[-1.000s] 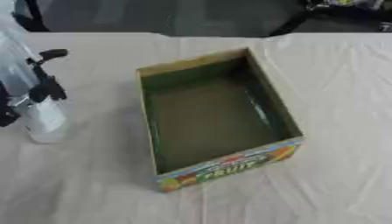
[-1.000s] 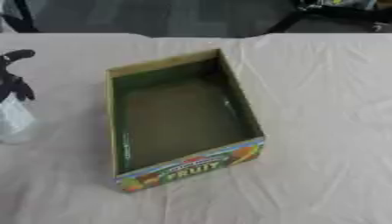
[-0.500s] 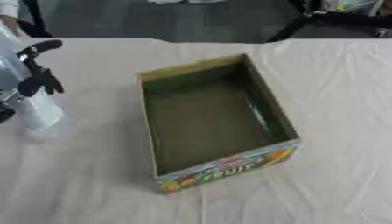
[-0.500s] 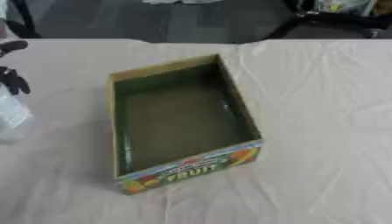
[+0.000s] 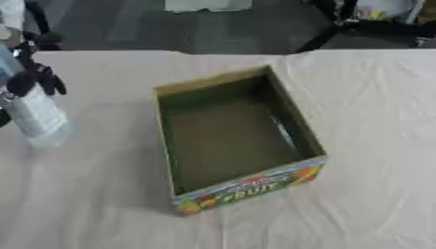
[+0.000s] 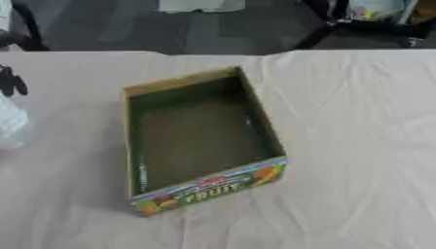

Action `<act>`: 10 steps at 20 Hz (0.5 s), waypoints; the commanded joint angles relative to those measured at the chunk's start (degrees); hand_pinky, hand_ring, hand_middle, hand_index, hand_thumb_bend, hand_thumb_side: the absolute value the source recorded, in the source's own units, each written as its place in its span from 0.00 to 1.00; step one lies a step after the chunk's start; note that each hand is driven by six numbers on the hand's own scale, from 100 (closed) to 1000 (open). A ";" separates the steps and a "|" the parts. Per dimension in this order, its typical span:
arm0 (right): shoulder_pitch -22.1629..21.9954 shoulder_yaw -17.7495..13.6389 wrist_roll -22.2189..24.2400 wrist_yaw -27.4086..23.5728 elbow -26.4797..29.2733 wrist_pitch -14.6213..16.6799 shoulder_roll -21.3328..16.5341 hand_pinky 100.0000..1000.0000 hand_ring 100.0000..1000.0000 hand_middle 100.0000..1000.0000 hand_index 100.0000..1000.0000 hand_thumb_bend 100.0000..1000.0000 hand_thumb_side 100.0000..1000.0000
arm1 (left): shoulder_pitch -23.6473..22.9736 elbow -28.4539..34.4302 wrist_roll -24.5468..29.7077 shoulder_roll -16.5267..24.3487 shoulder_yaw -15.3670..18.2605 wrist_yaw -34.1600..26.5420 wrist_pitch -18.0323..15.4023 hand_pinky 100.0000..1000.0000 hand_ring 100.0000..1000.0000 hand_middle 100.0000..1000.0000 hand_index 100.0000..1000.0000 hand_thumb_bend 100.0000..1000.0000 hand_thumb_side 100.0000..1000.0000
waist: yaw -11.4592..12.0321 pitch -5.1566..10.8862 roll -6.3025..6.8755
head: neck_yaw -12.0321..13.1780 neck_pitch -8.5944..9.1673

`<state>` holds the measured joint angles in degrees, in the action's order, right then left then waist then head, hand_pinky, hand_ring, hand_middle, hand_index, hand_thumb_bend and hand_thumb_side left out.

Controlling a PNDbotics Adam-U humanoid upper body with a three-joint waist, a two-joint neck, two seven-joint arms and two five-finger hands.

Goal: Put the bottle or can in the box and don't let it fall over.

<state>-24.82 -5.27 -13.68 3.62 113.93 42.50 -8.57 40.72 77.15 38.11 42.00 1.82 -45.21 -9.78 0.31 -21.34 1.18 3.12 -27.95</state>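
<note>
At the far left edge, the left hand [image 5: 30, 78] has its dark fingers [image 5: 53, 82] curled round a clear bottle [image 5: 34, 114], held tilted above the cloth-covered worktop [image 5: 374, 146]. The open green box [image 5: 230, 141] stands well apart to its right, nothing inside.

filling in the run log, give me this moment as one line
phase: carry | left hand: shut on bottle, left of box | box: empty, upright on table | right hand: not in view
</note>
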 commanded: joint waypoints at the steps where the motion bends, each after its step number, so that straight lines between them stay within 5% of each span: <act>1: -0.76 -0.53 0.30 -0.86 0.67 0.92 -1.45 1.00 1.00 1.00 1.00 0.00 0.41 | 1.94 2.86 0.25 2.96 0.06 -2.94 2.68 0.47 0.31 0.89 0.00 0.32 0.14 | -0.18 1.90 0.39 | -0.37 0.06; 10: -1.01 -0.79 1.10 -2.42 0.67 1.76 -2.84 1.00 1.00 1.00 1.00 0.00 0.41 | 6.64 4.01 -0.89 1.34 -1.97 -5.53 5.42 0.47 0.32 0.89 0.00 0.32 0.14 | -1.49 2.53 1.75 | 0.02 0.57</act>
<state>-25.37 -5.62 -12.72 1.73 113.92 44.00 -10.18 46.12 80.28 37.33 42.21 -0.31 -50.27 -4.72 -1.26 -20.22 3.01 2.96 -28.02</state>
